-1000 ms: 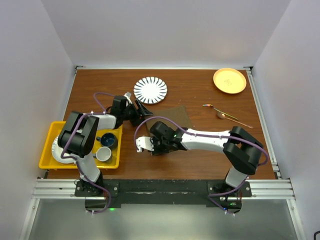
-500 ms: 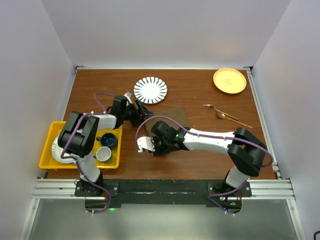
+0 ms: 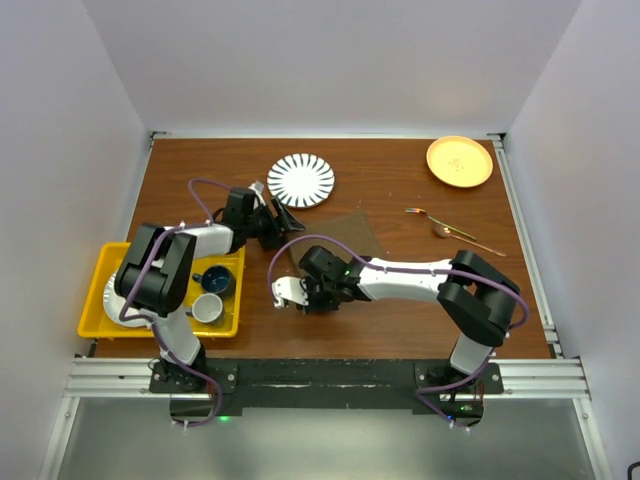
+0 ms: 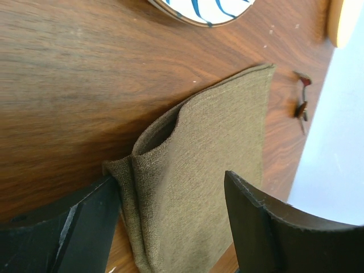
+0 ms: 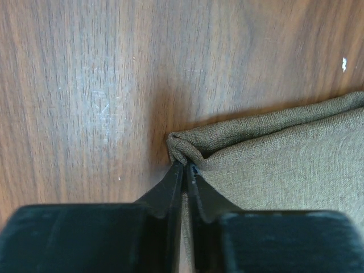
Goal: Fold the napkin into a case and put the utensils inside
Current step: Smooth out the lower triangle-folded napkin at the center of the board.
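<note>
Although the right arm's elbow has swung in toward the middle of the worktop (image 3: 200,180) over the last second, its wrist has barely shifted, so the right tool (image 5: 183,165) is still at a corner of the napkin (image 5: 284,153), fingers pressed together with a bunched fold of that corner pinched at their tips; whether the pinch has begun to slacken I cannot tell from the wrist view, since the fingers hide the cloth between them. The left arm has barely moved, and the left tool (image 4: 170,179) stands wide apart and holds nothing, one finger on each side of the napkin's end, which lies on the wood between them. From that side the olive-brown cloth shows as doubled layers with a small mouth gaping along one edge, so it reads as partly folded toward the case, not yet a narrow pocket. It lies mid-worktop, just on the near side of the striped plate (image 3: 301,180), and its visible far corner has shifted slightly to the left. The utensils (image 3: 445,228) lie together well to the right of it, bare on the wood and untouched. My reading is that such small arm moves mean a crease is being set or tidied rather than a new fold started, so the folding step is in hand and loading the utensils is all to come
</note>
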Action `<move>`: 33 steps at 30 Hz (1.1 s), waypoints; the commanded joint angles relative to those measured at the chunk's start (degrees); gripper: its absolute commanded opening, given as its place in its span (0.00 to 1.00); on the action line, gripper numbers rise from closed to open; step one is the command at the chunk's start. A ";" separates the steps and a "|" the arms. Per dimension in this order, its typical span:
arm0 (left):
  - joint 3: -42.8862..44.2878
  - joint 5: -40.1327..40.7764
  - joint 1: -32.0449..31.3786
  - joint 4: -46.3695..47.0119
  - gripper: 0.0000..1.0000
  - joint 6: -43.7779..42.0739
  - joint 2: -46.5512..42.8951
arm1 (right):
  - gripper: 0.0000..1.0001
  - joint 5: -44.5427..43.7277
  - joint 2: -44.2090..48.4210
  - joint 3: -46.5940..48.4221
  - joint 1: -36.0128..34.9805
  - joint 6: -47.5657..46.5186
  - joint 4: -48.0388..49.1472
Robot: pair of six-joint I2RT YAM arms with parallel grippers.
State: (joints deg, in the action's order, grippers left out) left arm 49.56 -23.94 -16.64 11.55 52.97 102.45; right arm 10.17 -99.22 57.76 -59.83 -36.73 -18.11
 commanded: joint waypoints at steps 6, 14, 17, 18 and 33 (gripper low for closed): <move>7.92 5.92 0.30 -18.57 0.76 -11.13 -6.74 | 0.57 0.37 4.81 9.39 0.15 2.54 -9.12; 6.70 3.13 2.41 -20.80 0.68 -17.11 -13.06 | 0.60 8.25 12.46 10.97 10.68 6.66 -15.98; 2.49 -9.78 1.97 -10.37 0.39 -18.78 -15.44 | 0.58 12.49 14.75 10.10 18.95 10.17 -16.61; 1.60 -11.55 1.62 -8.32 0.32 -18.69 -15.88 | 0.58 14.94 15.28 9.66 20.62 11.32 -16.43; 2.81 -16.41 1.26 -0.73 0.03 -20.26 2.65 | 0.50 26.12 -2.98 6.05 37.32 27.94 -9.14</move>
State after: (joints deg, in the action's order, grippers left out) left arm 49.30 -40.75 -15.66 9.85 36.38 100.79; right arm 31.77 -98.67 64.79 -26.76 -13.63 -28.71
